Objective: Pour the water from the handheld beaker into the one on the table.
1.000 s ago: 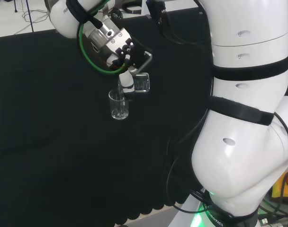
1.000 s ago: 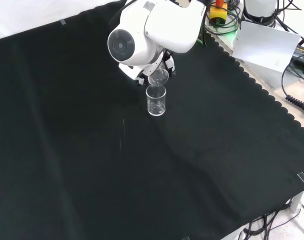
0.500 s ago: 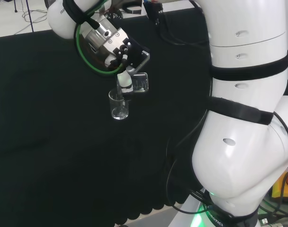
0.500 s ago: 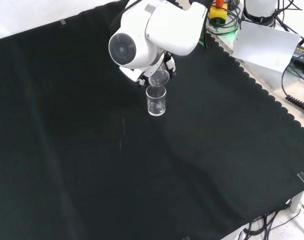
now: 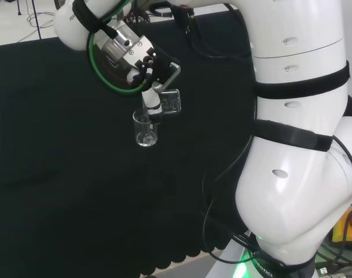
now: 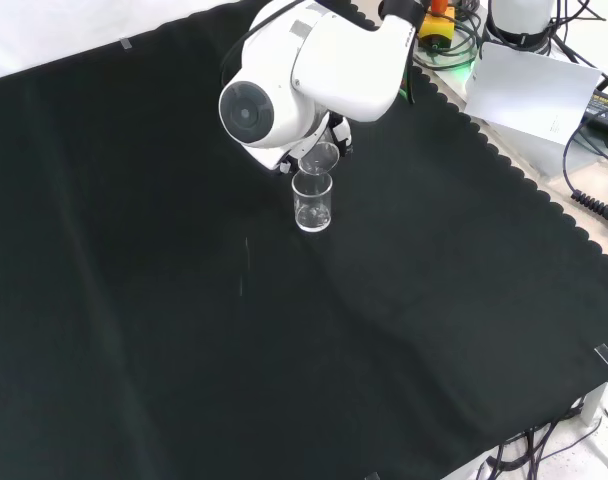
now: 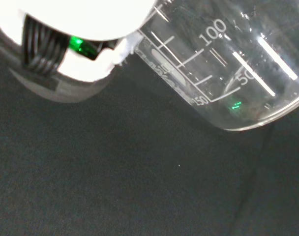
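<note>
A clear beaker (image 5: 146, 128) stands upright on the black cloth, seen in the front view as the beaker on the cloth (image 6: 312, 202). Just above its rim the hand (image 5: 150, 95) is shut on a second clear beaker (image 5: 171, 102), tipped on its side with its mouth toward the standing one. In the front view the tipped beaker (image 6: 319, 157) shows just below the arm's big white link (image 6: 314, 68), which hides most of the hand. The wrist view shows the held beaker (image 7: 228, 69) close up with printed marks, and a white part of the hand (image 7: 75, 44).
The arm's white links (image 5: 297, 133) take up the right of the head view. The cloth's scalloped edge (image 6: 544, 200) runs down the right of the front view, with cables and a white box (image 6: 534, 90) beyond it.
The arm's wrist has shifted slightly left in the head view, and the held beaker has tipped a little further over. The standing beaker has not moved.
</note>
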